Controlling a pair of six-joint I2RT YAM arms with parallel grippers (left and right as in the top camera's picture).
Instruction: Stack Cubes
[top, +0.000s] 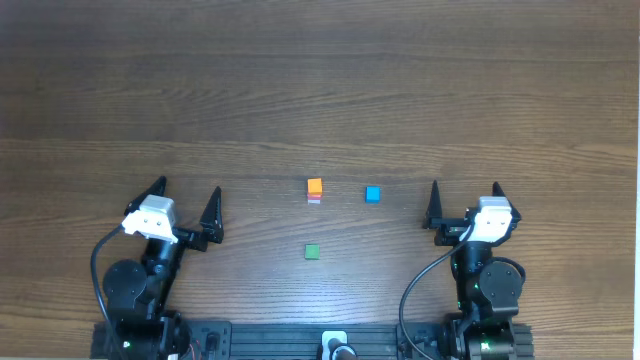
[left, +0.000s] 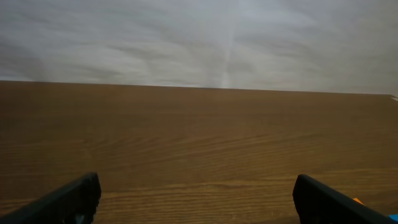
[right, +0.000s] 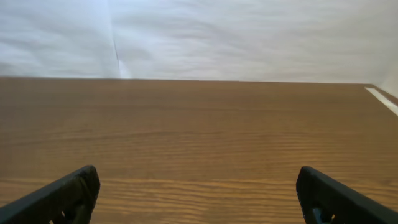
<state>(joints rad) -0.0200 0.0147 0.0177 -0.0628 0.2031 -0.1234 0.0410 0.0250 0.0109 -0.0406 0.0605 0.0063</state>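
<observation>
Because the orange cube appears to sit on top of a pink cube, which shows only as a thin strip beneath it in the top view, one stacking step is judged complete. Two cubes are left to place.

The blue cube lies on the table near the stack, on the right arm's side and apart from it. The green cube lies alone, closer to the arm bases than the stack and roughly in line with it.

Left claw: fingers spread wide, nothing between them, well apart from all cubes at the left of the work area.

Right claw: fingers spread wide, nothing held, near the blue cube but not touching it.

Both wrist views show bare wood between the fingers.

Remaining work, as a judgement: pick up the blue cube and the green cube in turn and set each on the stack. The right claw is better placed for the blue cube. The green cube lies between the two arms.

Markings: no label, brand or writing can be read on any cube or on the table.
</observation>
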